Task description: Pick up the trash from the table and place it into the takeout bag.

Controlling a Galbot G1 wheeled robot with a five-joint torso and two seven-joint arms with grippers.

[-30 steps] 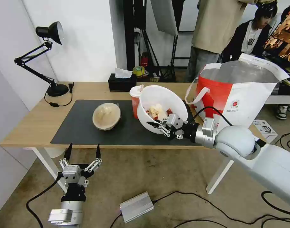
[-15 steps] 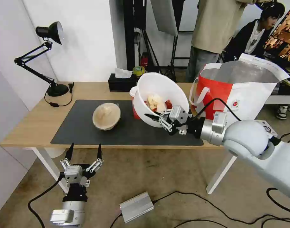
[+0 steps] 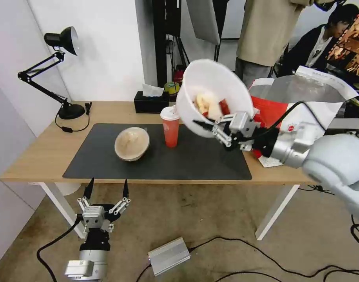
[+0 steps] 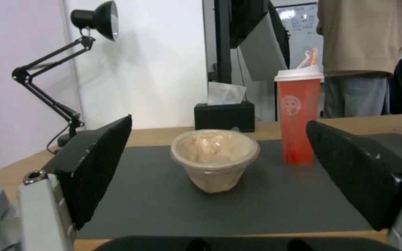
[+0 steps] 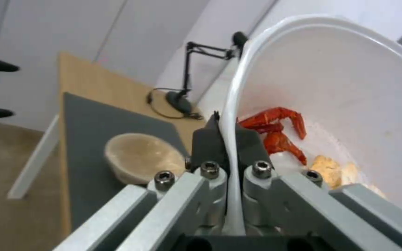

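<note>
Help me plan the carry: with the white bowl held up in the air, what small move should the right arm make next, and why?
Probably carry it farther right, over the takeout bag's open top. The right gripper pinches the rim of the white bowl, which hangs tilted above the table beside the bag, scraps inside. The left gripper waits open, below the table's edge.

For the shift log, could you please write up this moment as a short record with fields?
right tool: shut on the rim of the white bowl, one finger inside, one outside
white bowl: held in the air, tilted, food scraps inside, between the red cup and the takeout bag
left tool: open, parked low, in front of the table
tan bowl: upright on the dark mat
red cup: upright on the mat, lid on
takeout bag: open, at the table's right end
</note>
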